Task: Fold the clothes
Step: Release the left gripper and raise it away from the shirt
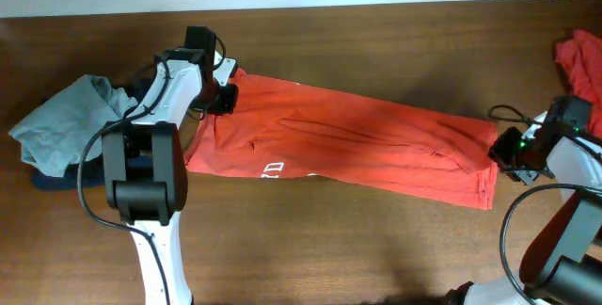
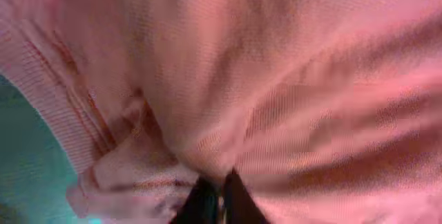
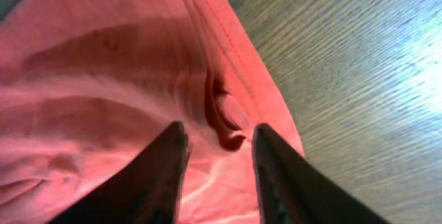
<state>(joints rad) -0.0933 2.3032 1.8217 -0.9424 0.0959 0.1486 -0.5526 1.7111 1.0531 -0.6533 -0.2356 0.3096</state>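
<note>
An orange-red shirt (image 1: 357, 140) lies stretched in a long band across the middle of the wooden table, with a bit of white print at its front edge. My left gripper (image 1: 222, 98) is shut on the shirt's left end; in the left wrist view its fingertips (image 2: 219, 186) pinch the cloth (image 2: 290, 79), which fills the frame. My right gripper (image 1: 513, 159) sits at the shirt's right end. In the right wrist view its fingers (image 3: 219, 137) are open, straddling the hem (image 3: 138, 79) just above the cloth.
A pale grey-blue garment (image 1: 61, 126) lies crumpled at the left edge over a navy one (image 1: 47, 181). Another orange-red garment (image 1: 583, 60) sits at the far right edge. Bare wood (image 3: 359, 65) lies right of the hem.
</note>
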